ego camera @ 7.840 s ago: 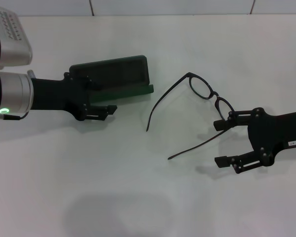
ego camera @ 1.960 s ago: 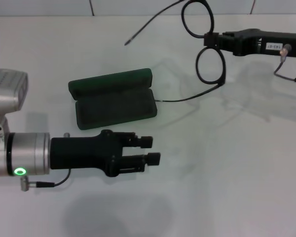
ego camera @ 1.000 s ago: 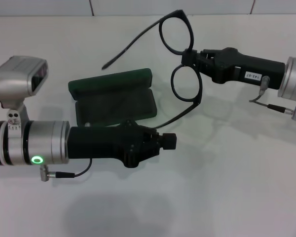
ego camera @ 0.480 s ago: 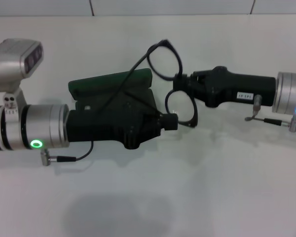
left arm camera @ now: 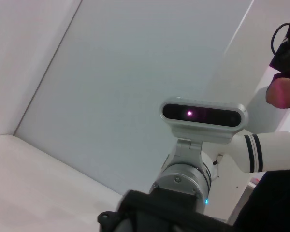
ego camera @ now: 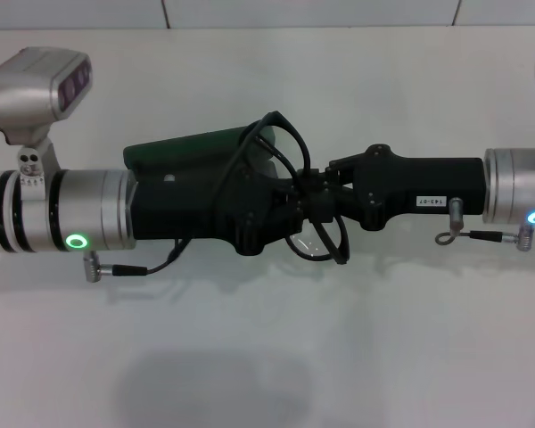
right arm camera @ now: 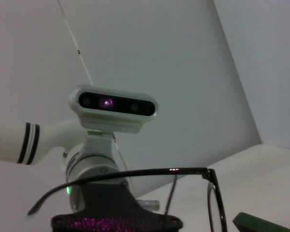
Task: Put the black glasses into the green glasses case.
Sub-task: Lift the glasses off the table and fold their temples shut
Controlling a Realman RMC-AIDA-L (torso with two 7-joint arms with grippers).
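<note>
I see right tool (ego camera: pixel 314 192) clamped on black glasses (ego camera: pixel 316 236) | left tool (ego camera: pixel 281 209) meeting it, grip unclear | above green glasses case (ego camera: pixel 183 147) on desk (ego camera: pixel 267 357)

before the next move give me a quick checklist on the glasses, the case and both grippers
1. black glasses off the table, held between the two arms: ok.
2. right gripper gripping the frame: ok.
3. left gripper gripping a temple: cannot tell, its tip is hidden.
4. green glasses case open and ready: cannot tell, the left arm covers most of it.
5. Glasses inside the case: not ok.
</note>
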